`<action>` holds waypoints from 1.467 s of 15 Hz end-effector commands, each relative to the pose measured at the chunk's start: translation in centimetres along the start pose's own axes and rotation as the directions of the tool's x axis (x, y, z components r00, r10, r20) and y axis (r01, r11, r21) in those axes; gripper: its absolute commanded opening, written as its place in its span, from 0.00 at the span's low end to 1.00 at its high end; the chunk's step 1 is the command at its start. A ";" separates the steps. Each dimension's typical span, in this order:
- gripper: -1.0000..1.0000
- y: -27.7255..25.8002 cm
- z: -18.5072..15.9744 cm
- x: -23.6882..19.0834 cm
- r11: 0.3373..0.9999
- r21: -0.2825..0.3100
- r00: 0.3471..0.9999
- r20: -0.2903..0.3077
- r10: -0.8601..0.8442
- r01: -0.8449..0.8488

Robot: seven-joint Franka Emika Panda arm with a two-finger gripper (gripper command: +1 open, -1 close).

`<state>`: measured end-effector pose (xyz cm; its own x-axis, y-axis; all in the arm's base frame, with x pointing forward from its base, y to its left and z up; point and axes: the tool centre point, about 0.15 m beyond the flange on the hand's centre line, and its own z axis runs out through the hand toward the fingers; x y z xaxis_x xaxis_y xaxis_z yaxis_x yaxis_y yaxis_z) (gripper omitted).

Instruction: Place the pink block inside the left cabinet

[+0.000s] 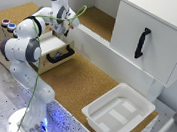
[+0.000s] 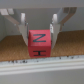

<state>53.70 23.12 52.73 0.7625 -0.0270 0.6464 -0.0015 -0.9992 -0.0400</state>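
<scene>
Pink block (image 2: 38,43) mid wrist view, letters N and H on its faces, clamped between two fingers (image 2: 23,29), one on each side. Cork floor and white ledge behind and below block. Exterior view: gripper (image 1: 71,24) held high at front edge of left cabinet (image 1: 100,19), over its white sill; block itself too small to make out there. Wooden drawer box (image 1: 57,50) with black handle pulled open, below arm. White tray (image 1: 118,113) at desk (image 1: 74,82) near edge. Closed white door with black handle (image 1: 142,43) beside open cabinet.
</scene>
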 end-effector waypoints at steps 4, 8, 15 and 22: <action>0.00 1.3 10.4 10.0 0.985 -0.173 0.970 0.234 0.063 -0.022; 0.00 2.5 12.0 10.8 0.983 -0.181 0.970 0.234 0.065 -0.022; 0.00 2.2 12.3 7.0 0.979 -0.204 0.971 0.237 0.026 0.024; 1.00 3.7 14.1 5.1 0.984 -0.177 0.972 0.235 0.015 0.028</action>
<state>65.70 19.81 47.06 0.8927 -0.0511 0.4477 -0.0922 -0.9932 0.0706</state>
